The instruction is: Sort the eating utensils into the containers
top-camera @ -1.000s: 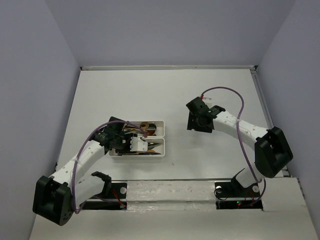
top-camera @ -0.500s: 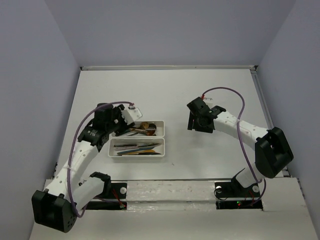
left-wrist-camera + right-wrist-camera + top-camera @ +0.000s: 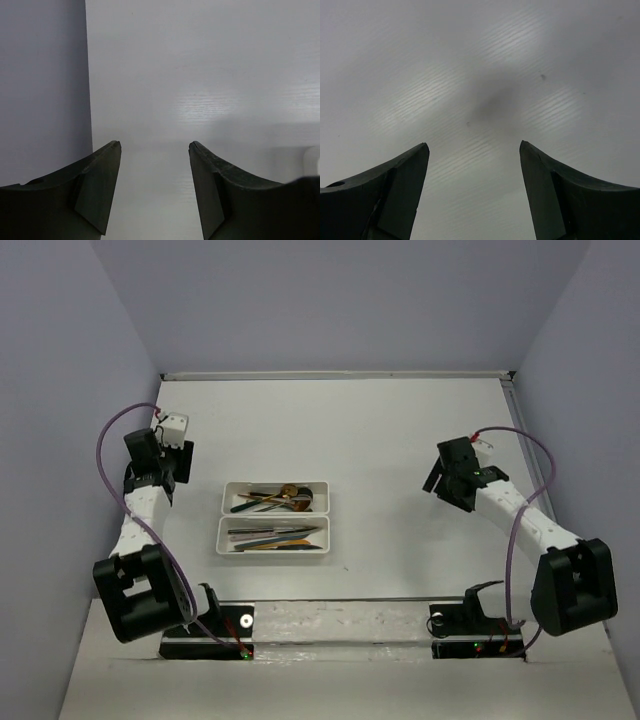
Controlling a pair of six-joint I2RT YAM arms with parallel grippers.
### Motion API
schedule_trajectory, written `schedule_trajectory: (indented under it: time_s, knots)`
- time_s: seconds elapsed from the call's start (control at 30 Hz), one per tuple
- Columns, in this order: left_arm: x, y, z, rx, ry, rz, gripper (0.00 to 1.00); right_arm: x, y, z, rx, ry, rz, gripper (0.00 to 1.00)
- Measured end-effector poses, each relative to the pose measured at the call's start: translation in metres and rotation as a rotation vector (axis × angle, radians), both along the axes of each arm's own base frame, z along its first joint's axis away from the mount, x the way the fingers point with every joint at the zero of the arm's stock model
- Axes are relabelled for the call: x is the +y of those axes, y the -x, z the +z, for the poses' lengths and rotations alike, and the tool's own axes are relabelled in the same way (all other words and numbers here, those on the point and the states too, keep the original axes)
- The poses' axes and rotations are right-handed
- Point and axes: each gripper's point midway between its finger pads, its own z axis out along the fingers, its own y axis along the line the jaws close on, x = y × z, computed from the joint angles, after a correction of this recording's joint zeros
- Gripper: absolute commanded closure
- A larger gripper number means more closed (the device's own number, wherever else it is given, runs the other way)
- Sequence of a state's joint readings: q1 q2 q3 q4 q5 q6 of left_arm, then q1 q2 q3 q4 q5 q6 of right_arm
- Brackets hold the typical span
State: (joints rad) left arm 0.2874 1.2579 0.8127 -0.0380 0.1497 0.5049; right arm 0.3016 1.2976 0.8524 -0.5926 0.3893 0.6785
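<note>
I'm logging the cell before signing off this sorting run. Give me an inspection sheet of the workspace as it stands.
Surface: white table, no spills, a few small dark specks seen.
Job's things: far tray and near tray lie side by side left of centre; utensils lie in both, none seen loose.
Clutter: nothing seen.
Grippers: left gripper open, empty, near the left wall; right gripper open, empty, over bare table.
Cables: left arm's cable and right arm's cable, both purple, loop apart from the trays.
Surroundings: plain lavender walls on three sides.
</note>
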Motion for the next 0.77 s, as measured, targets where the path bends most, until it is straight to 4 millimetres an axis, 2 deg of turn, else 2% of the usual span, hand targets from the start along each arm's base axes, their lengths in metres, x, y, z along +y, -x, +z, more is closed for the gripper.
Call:
schedule_trajectory:
  time_s: [0.1, 0.17, 0.33, 0.47, 0.77]
  knots:
    - [0.010, 0.006, -0.014, 0.004, 0.016, 0.044, 0.31, -0.030, 0.003, 0.001, -0.045, -0.001, -0.094, 0.16]
    - [0.016, 0.009, -0.021, -0.013, 0.022, 0.073, 0.30, -0.040, 0.007, 0.004, -0.097, 0.002, -0.115, 0.10]
    - [0.013, 0.014, -0.031, -0.074, 0.045, 0.089, 0.30, -0.045, 0.010, 0.018, -0.223, -0.001, -0.098, 0.08]
    - [0.007, 0.015, -0.038, -0.110, 0.081, 0.094, 0.30, -0.044, 0.002, 0.029, -0.289, -0.008, -0.088, 0.08]
    - [0.008, 0.006, -0.022, -0.198, 0.101, 0.117, 0.28, -0.041, -0.005, 0.028, -0.303, -0.004, -0.059, 0.12]
